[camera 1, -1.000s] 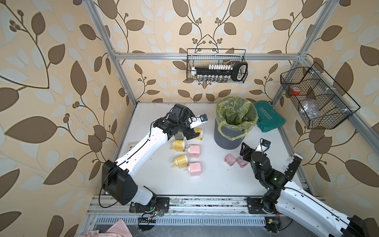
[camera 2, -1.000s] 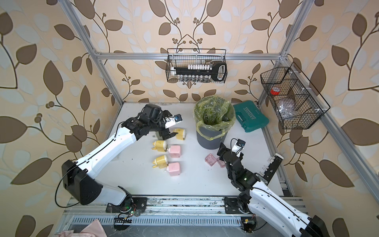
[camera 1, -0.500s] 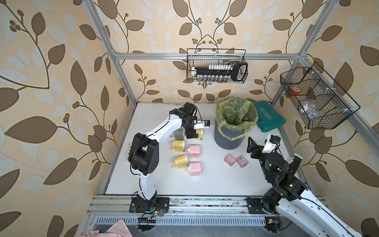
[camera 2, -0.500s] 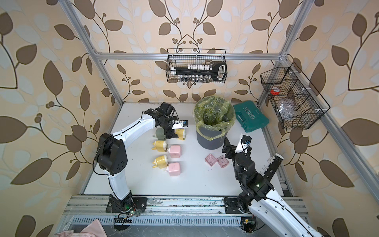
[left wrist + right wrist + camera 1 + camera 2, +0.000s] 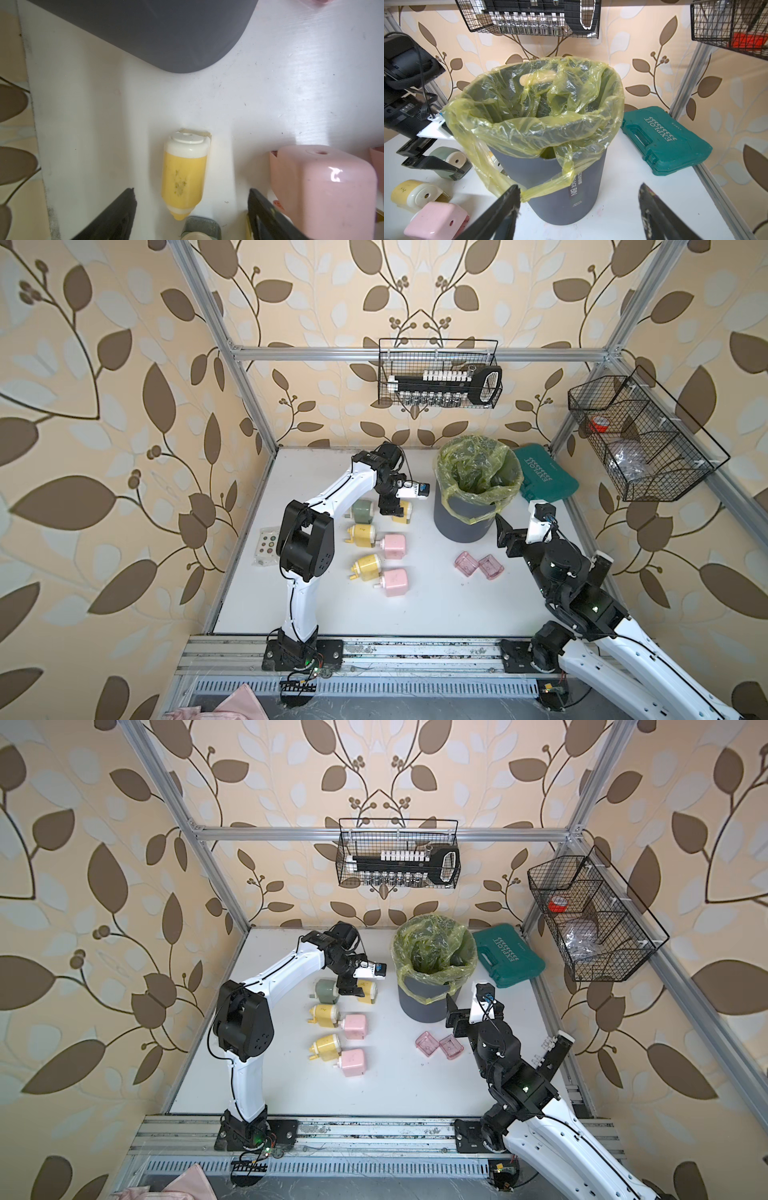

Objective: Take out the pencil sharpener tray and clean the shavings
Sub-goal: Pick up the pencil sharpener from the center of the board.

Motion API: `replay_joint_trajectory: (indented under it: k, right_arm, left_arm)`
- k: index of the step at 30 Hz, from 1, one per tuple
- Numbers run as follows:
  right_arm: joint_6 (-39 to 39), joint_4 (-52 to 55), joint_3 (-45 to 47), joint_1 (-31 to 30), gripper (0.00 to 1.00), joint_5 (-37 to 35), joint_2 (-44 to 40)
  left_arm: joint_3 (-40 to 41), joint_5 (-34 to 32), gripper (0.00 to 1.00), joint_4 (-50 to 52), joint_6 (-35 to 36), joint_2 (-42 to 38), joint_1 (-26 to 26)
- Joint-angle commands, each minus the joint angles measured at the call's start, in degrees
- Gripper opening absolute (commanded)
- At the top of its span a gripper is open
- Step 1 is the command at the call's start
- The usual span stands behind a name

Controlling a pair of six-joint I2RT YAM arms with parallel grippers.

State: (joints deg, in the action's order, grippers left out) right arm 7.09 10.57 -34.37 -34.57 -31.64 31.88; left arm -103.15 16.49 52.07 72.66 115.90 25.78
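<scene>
Sharpener tray job: left claw [image 5: 191,192] and right claw [image 5: 579,191] both spread, nothing held.
Left claw hangs over the far yellow sharpener [image 5: 184,174], fingers wide on either side, not touching it; the sharpener lies on the desk [image 5: 415,605] just left of the grey bin [image 5: 550,176]. Right claw is raised at the bin's near right side, facing it. Two pink trays [image 5: 467,564] lie side by side on the desk, near of the bin, apart from both claws.

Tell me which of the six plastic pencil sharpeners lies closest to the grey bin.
The yellow plastic sharpener with the white cap, under the left tool. It alone lies beside the grey bin; the green sharpener and the other four lie farther away.
</scene>
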Motion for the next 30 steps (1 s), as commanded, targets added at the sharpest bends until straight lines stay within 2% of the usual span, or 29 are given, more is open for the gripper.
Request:
replay_joint_trajectory:
  k: [1,4,15,19,24,27,28,30]
  right_arm:
    - [-4.3,-0.2,-3.1,0.4,0.86,2.2,1.4]
    - [-4.9,0.0,-3.8,0.5,0.86,3.5,1.6]
    - [-6.5,4.0,-3.7,0.5,0.86,7.9,0.3]
    - [-6.5,3.4,-2.9,0.4,0.85,9.0,0.0]
    - [-6.5,2.8,-2.7,-0.4,0.85,9.7,0.7]
    - [-6.8,3.1,-2.8,-0.9,0.85,9.5,0.9]
    - [-6.8,3.2,-2.8,-1.0,0.85,9.4,0.8]
    - [-6.8,3.5,-2.9,-1.1,0.85,9.5,0.8]
  left_arm:
    - [-2.1,-0.2,0.85,4.4,2.9,0.8,-0.3]
    - [-3.0,-1.5,0.81,3.6,2.5,2.7,-0.3]
    - [-8.1,-2.8,0.79,4.4,2.4,10.3,-0.3]
    - [-8.1,-2.5,0.74,4.3,2.6,12.2,-0.3]
    - [-7.6,-3.5,0.58,2.8,2.0,13.9,0.1]
    - [-7.5,-4.1,0.43,1.4,2.0,14.4,0.1]
    - [-7.3,-4.4,0.36,0.4,1.6,14.4,0.3]
    - [-6.4,-6.0,0.10,-2.3,0.3,14.1,0.6]
